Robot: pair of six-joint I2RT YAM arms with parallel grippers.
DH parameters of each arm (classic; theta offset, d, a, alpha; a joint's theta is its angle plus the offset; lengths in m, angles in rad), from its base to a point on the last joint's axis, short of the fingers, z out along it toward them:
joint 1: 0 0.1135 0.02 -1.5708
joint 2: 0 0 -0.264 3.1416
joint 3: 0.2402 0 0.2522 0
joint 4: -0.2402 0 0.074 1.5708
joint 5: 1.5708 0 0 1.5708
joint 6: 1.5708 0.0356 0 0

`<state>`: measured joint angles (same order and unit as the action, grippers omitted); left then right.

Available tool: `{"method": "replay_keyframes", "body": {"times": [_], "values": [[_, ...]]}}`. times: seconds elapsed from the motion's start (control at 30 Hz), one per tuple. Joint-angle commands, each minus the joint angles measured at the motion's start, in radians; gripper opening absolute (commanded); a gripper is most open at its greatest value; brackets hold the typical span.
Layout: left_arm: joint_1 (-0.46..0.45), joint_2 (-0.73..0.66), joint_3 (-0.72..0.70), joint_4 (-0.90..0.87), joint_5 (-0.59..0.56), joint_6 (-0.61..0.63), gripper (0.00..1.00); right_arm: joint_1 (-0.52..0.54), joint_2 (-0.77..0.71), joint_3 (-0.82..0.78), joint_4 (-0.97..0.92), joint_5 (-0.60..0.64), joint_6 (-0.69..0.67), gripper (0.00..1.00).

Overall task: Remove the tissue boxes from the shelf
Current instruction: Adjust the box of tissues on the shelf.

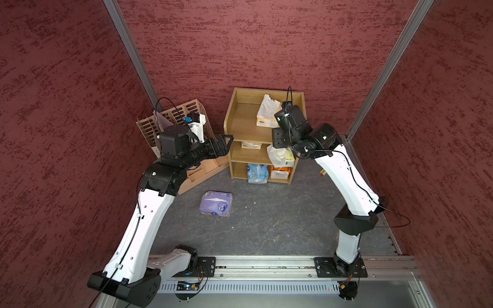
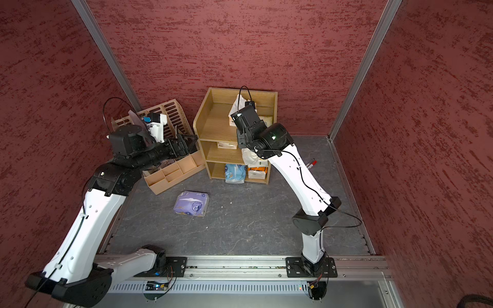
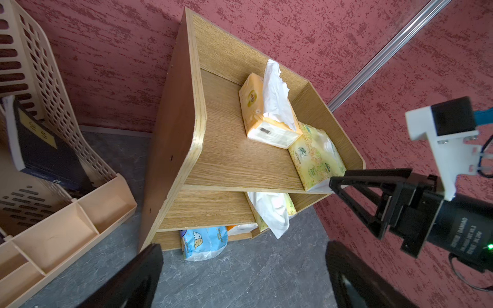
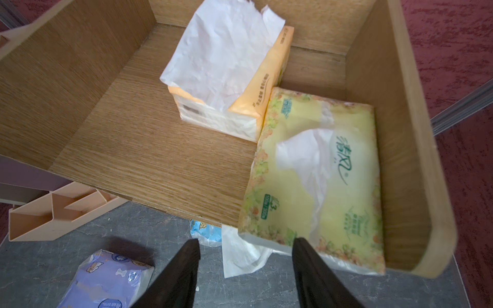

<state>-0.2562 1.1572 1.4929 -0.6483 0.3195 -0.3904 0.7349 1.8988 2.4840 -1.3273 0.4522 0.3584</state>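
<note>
Grey floor (image 1: 266, 229) is read with the robot's base at six o'clock and the back wall at twelve. We find the purple pack (image 1: 216, 204) lying flat off the shelf (image 1: 240, 125), just toward nine of centre; its long axis appears to run nine to three. The shelf stands at twelve. In its bottom tier the blue pack (image 1: 257, 173) points end-on to six and juts past the front edge, with the bright orange pack (image 1: 280, 172) beside it at three. On the middle tier we note a cream pack (image 1: 250, 145) set back, and a yellow-green pack (image 1: 281, 156) with hanging tissue at three. The left gripper (image 3: 244, 246) hovers at the shelf's nine side, fingers apart and empty. On the top tier the orange-yellow pack (image 4: 232, 80) runs about twelve to six, tissue standing up. Its corner meets the top yellow-green pack (image 4: 317, 181), which lies twelve to six against the three-side panel, near end overhanging the front edge. The right gripper (image 4: 245, 246) sits at that near end, fingers apart, clamped on nothing. At ten stands a beige file organizer (image 1: 176, 113).
</note>
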Motion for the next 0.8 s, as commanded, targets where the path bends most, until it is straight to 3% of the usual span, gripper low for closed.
{"method": "replay_keyframes", "body": {"times": [0.0,0.23,0.47,0.63,0.77], "values": [[0.004,0.035,0.057,0.034,0.061,-0.013,1.0,-0.005,0.034,-0.017,0.055,-0.094,0.008,0.58],[0.008,0.013,0.039,0.045,0.012,-0.008,1.0,0.009,0.055,-0.046,0.191,-0.224,0.045,0.58],[0.007,0.015,0.017,0.047,0.043,-0.015,1.0,0.029,0.02,-0.02,0.292,-0.325,0.051,0.58],[0.006,0.03,0.028,0.059,0.061,-0.014,1.0,0.027,-0.1,-0.017,0.282,-0.19,0.076,0.59],[0.006,0.033,0.026,0.073,0.072,-0.027,1.0,0.003,-0.247,-0.145,0.217,-0.061,0.157,0.57]]}}
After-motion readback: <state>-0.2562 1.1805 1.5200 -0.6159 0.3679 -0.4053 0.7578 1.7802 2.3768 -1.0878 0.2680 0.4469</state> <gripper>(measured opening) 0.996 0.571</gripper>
